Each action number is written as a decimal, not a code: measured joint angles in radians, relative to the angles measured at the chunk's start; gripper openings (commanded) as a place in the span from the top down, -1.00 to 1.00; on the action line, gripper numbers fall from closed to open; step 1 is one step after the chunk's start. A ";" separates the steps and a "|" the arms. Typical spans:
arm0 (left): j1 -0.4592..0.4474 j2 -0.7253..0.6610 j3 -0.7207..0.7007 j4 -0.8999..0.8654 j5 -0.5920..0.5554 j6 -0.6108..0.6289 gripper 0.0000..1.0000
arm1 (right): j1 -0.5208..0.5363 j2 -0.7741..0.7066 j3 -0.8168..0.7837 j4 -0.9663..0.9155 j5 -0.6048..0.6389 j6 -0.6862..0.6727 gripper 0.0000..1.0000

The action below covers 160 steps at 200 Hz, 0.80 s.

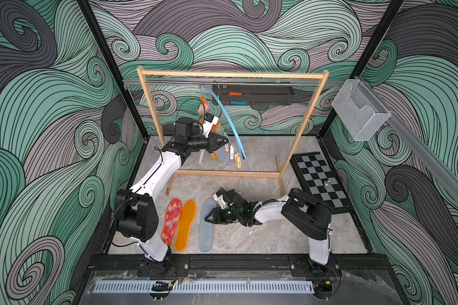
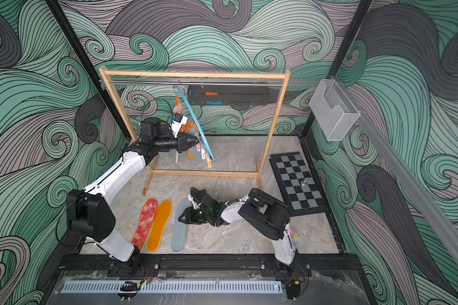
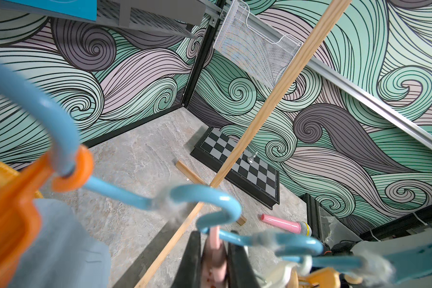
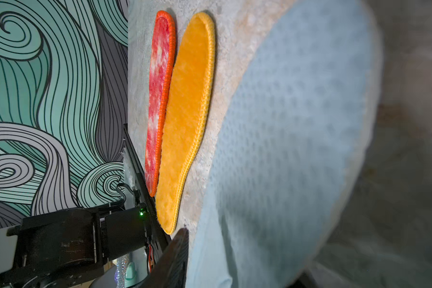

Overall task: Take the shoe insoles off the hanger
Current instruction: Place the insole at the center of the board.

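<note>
The grey marbled surface (image 1: 249,232) lay between swirl-patterned walls (image 1: 37,105). My left pincer (image 3: 213,261) clamped a pink clip (image 3: 214,239) on the arched blue hanger (image 1: 233,126), upper centre. My right pincer (image 1: 209,215) stood parted over the dimpled grey-blue insole (image 1: 205,237), lower centre.

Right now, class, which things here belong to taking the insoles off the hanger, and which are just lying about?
Belong: light blue hanger, pink clip, hanging grey-blue insole, red-white mottled insole, orange insole, flat-lying grey-blue insole.
Lying about: chessboard, chess piece, pink microphone, wire mesh basket, black tray.
</note>
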 measured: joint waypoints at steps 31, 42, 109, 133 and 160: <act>0.003 0.000 0.000 0.009 0.000 -0.008 0.94 | -0.004 -0.032 -0.020 -0.048 0.010 -0.039 0.20; 0.004 0.000 0.000 0.011 0.000 -0.010 0.95 | -0.004 -0.032 -0.022 -0.051 0.010 -0.043 0.30; 0.005 0.000 0.000 0.013 0.000 -0.012 0.95 | -0.003 0.019 0.010 -0.032 -0.017 -0.040 0.53; 0.006 0.000 0.000 0.014 0.000 -0.012 0.94 | -0.002 0.046 0.040 -0.023 -0.033 -0.033 0.40; 0.008 0.000 0.000 0.014 0.000 -0.013 0.94 | 0.003 0.050 0.047 -0.007 -0.039 -0.026 0.23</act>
